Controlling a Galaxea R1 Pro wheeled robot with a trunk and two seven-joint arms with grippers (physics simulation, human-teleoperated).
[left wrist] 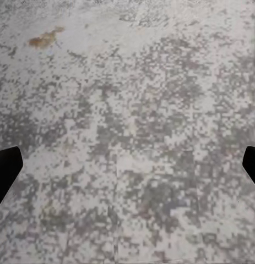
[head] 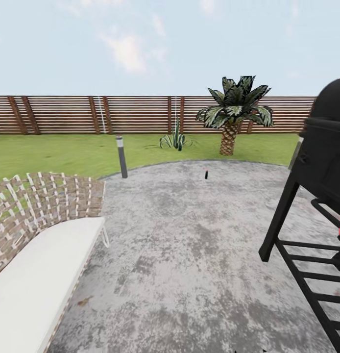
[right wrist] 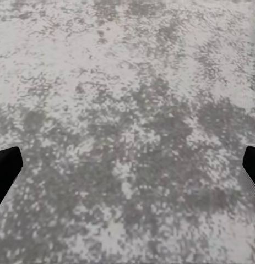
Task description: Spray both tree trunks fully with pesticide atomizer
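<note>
Far across the grey paving stands a small dark upright thing with a reddish spot, probably the pesticide atomizer, though it is too small to be sure. Behind it lie the garden lawn and a brown slatted fence. A palm tree and its trunk are in view. In the left wrist view my left gripper is open over bare mottled paving, its black fingertips wide apart. In the right wrist view my right gripper is likewise open over paving, holding nothing.
A woven lounger with a white cushion fills the near left. A black grill on a stand looms at the right. A grey bollard stands at the paving edge. A short palm and a spiky shrub grow on the grass.
</note>
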